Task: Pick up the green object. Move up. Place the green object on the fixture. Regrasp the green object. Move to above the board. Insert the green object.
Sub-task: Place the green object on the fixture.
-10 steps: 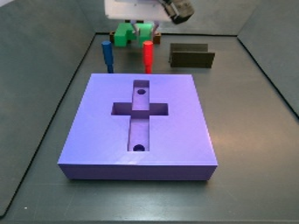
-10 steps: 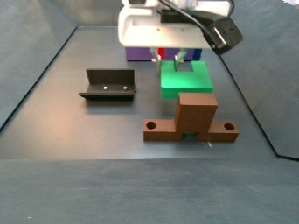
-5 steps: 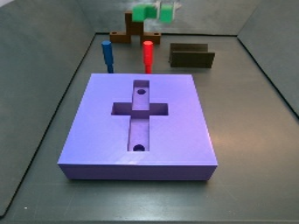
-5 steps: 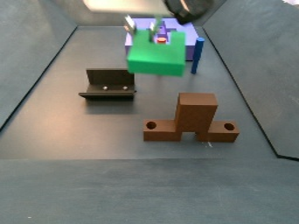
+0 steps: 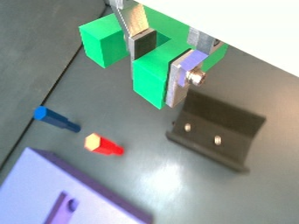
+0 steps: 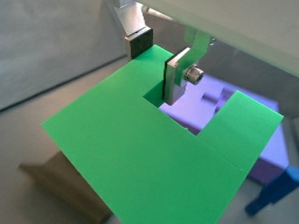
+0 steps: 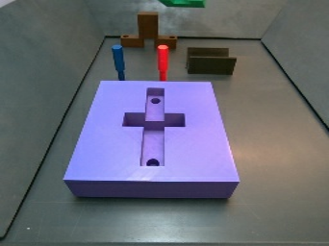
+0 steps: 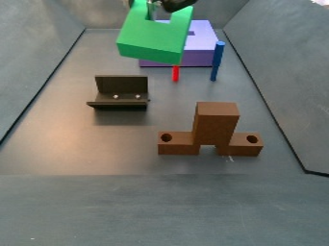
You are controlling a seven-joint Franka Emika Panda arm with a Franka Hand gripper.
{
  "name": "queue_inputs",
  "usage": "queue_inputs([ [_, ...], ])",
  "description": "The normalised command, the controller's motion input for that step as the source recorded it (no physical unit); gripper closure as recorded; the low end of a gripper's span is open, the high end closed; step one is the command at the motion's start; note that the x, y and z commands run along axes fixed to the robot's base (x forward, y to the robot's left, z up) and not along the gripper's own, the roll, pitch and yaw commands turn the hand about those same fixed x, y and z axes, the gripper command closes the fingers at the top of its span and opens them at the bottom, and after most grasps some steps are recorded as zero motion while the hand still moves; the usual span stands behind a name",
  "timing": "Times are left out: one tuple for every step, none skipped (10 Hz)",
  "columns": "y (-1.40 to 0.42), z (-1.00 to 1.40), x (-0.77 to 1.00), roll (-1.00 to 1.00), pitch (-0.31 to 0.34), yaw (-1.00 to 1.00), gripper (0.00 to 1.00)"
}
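The gripper (image 5: 162, 58) was raised above the floor, its flat silver fingers (image 6: 177, 74) clamped on the bright green U-shaped object (image 8: 154, 36). The dark L-shaped fixture (image 8: 118, 93) stood below, apart from the thick purple board (image 7: 156, 135).

Dark grey floor (image 7: 276, 144) carried the purple slab board (image 7: 154, 144); beyond it stood blue peg (image 7: 117, 61), red peg (image 7: 164, 61), dark fixture (image 7: 211, 61), brown cross stand (image 7: 145, 33). Gripper (image 5: 163, 57) was aloft near the fixture.
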Motion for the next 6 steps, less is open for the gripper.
queue_inputs([
  [-0.03,0.22,0.79,-0.72,0.063,-0.34,1.00],
  [-0.06,0.00,0.88,-0.59,0.129,-0.22,1.00],
  [0.00,-0.33,0.81,-0.66,0.149,-0.26,1.00],
  [0.00,-0.24,0.70,-0.54,0.200,-0.23,1.00],
  [-0.04,0.00,0.87,-0.50,0.354,-0.11,1.00],
  [0.00,0.04,0.78,-0.63,0.371,0.00,1.00],
])
